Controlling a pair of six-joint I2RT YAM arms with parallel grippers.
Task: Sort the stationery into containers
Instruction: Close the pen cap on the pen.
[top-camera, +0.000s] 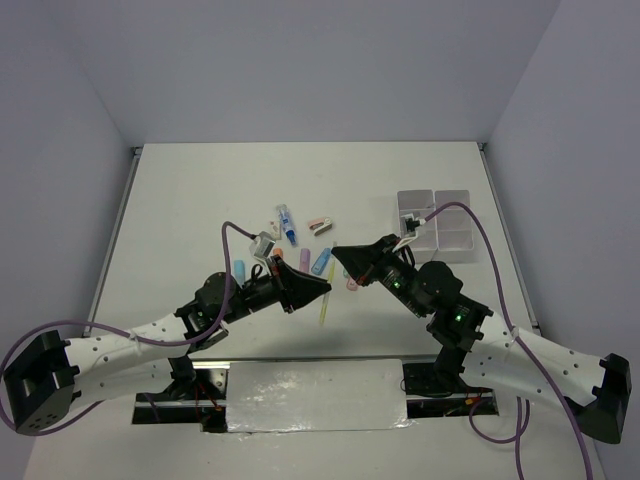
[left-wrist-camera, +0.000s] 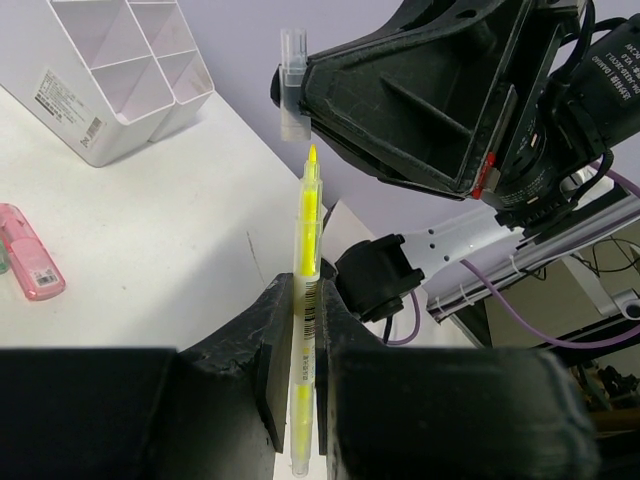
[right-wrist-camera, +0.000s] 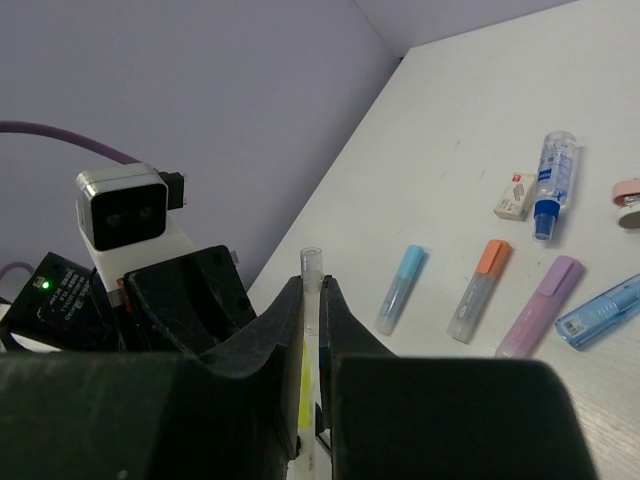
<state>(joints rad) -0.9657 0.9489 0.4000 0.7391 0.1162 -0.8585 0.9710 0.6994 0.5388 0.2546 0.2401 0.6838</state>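
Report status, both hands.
Left hand shut on yellow highlighter, tip bare. Right hand shut on clear cap, apart from tip. Nothing between them.

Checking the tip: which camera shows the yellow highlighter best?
Left wrist view: the yellow highlighter stands upright in the left gripper, tip bare. The top view shows a thin yellow sliver; the right wrist view a yellow glimpse behind the cap in the right gripper.

Left gripper clamps slim yellow plastic highlighter pen.
Past the jaws, bare tip faces right gripper's clear plastic cap.
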